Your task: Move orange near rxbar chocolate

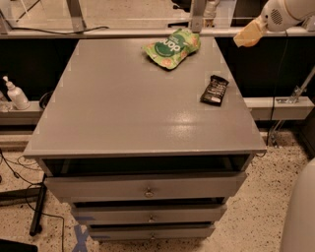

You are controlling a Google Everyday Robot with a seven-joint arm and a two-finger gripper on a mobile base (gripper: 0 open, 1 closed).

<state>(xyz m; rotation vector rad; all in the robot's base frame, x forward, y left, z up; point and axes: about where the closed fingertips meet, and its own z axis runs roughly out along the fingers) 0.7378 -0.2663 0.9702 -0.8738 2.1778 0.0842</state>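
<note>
The bench (pixel 123 113) is the top of a drawer cabinet. Under it is a dark slot, and below that three drawers, each with a small knob. The top drawer (pixel 147 189) juts out furthest and the two lower ones sit further back. I cannot see into any of them.

A green pouch (pixel 172 47) lies flat near the far edge of the bench, right of centre. It is the only other container, and its contents are hidden. Its big white letters are upside down from here and seem to read "pop". The bar (pixel 214 90) lies flat near the right edge, well apart from the pouch, with one short end pointing toward the far side. Its dark wrapper has pale print too small to read.

My pincer (pixel 248 33) hangs in the air past the far right corner of the bench, off to the right of the pouch and beyond the bar, touching neither. It is closed, but I cannot tell whether it is gripping anything. I cannot make out the orange.

A white pump bottle (pixel 15 94) stands on a ledge to the left. Cables (pixel 19 172) trail over the speckled floor below it. Two metal posts (pixel 198 15) rise behind the far edge.
</note>
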